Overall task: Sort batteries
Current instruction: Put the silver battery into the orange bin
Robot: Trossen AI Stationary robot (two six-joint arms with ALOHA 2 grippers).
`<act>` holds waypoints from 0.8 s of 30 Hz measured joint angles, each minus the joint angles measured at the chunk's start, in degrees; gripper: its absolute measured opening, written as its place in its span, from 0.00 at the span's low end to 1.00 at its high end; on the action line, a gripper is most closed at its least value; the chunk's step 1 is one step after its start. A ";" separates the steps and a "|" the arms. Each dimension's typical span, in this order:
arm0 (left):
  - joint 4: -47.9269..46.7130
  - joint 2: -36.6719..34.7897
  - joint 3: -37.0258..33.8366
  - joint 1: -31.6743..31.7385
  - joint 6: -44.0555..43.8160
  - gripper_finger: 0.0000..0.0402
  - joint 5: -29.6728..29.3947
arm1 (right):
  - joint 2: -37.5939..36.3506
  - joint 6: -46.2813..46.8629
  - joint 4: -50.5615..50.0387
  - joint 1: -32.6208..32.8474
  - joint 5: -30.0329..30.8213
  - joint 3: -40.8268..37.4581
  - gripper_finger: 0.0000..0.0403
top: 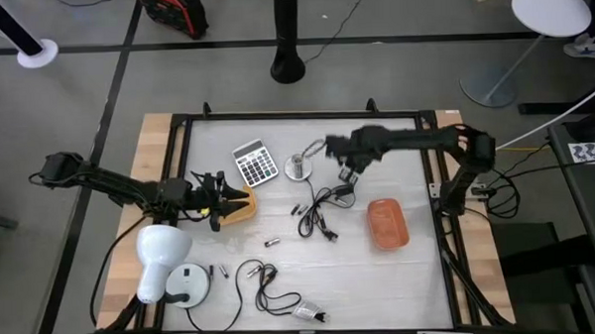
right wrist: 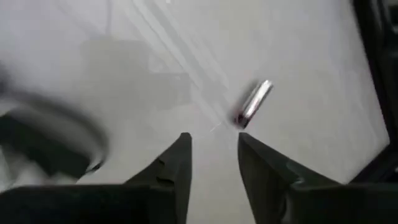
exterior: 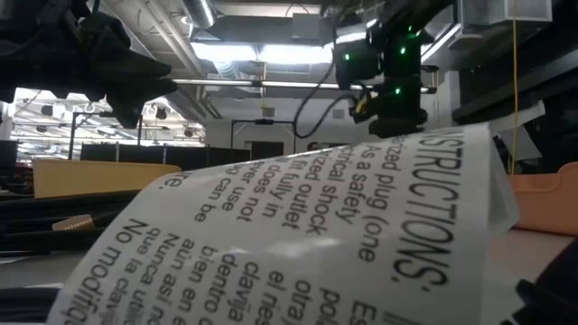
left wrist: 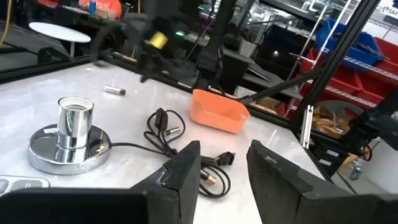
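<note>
One battery (right wrist: 254,102) lies on the table just beyond the right hand (right wrist: 213,152), fingers parted, holding nothing

Looking straight down from overhead in the high view, far enough back to take in the whole white table (top: 282,287) plus grey floor around it. Set at tabletop height in the low view, facing level across into the room, partly blocked by a printed instruction tag (exterior: 298,235) pressed close to the lens. Riding the left wrist, facing across the table past a chrome lamp base (left wrist: 69,140) and an orange tray (left wrist: 219,112) toward shelving; same base at 12 o'clock (top: 298,167) and tray at 3 o'clock (top: 387,223) overhead. Riding the right wrist, aimed steeply down, very near the surface, close on one battery (right wrist: 254,102).
</note>
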 joint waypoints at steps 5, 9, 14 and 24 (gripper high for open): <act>-0.02 0.00 0.02 0.01 0.04 0.31 0.00 | 0.00 -0.02 1.99 -10.19 -4.76 -0.51 0.35; -0.13 0.00 0.02 0.01 0.04 0.31 0.00 | 0.00 0.16 1.70 -17.39 -9.00 -4.22 0.35; -0.17 0.00 0.02 0.01 0.04 0.31 0.02 | 0.02 0.16 3.64 -23.42 -11.20 -11.74 0.35; -0.20 0.00 0.02 -0.01 0.02 0.31 0.02 | -0.30 -4.61 11.29 -30.10 -12.04 -17.34 0.35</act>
